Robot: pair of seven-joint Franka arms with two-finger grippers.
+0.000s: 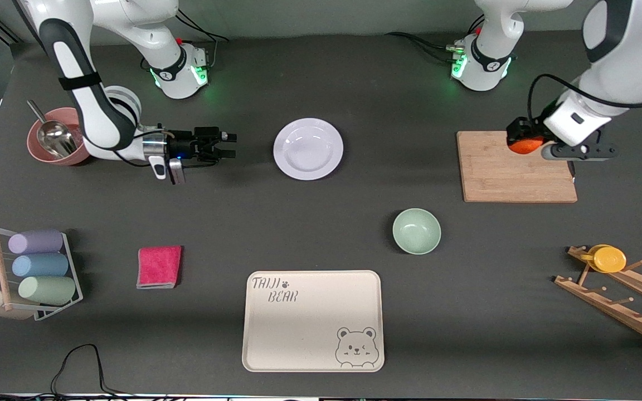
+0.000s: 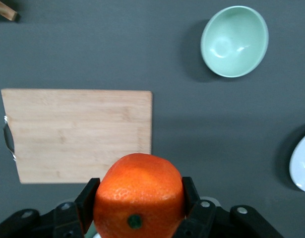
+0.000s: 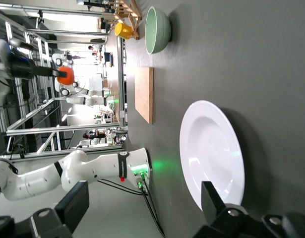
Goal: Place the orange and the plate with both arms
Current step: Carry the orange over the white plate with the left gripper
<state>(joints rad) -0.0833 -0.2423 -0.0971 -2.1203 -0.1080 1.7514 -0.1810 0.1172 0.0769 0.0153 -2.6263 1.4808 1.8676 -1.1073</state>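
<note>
The orange [image 1: 524,145] is clamped between the fingers of my left gripper [image 1: 527,142], held in the air over the wooden cutting board [image 1: 516,167] near its corner toward the arms' bases. In the left wrist view the orange [image 2: 139,198] fills the space between both pads. The white, lavender-tinted plate [image 1: 308,148] lies flat on the table mid-way between the arms. My right gripper [image 1: 230,145] is open and empty, held well above the table and level beside the plate toward the right arm's end. The plate [image 3: 212,151] shows just ahead of its fingers [image 3: 212,201].
A mint-green bowl [image 1: 416,231] and a cream bear-printed tray [image 1: 313,320] lie nearer the camera. A pink bowl with a metal scoop [image 1: 53,138], a cup rack [image 1: 34,273] and a pink cloth [image 1: 159,267] are at the right arm's end. A wooden rack with a yellow mug [image 1: 609,259] is at the left arm's end.
</note>
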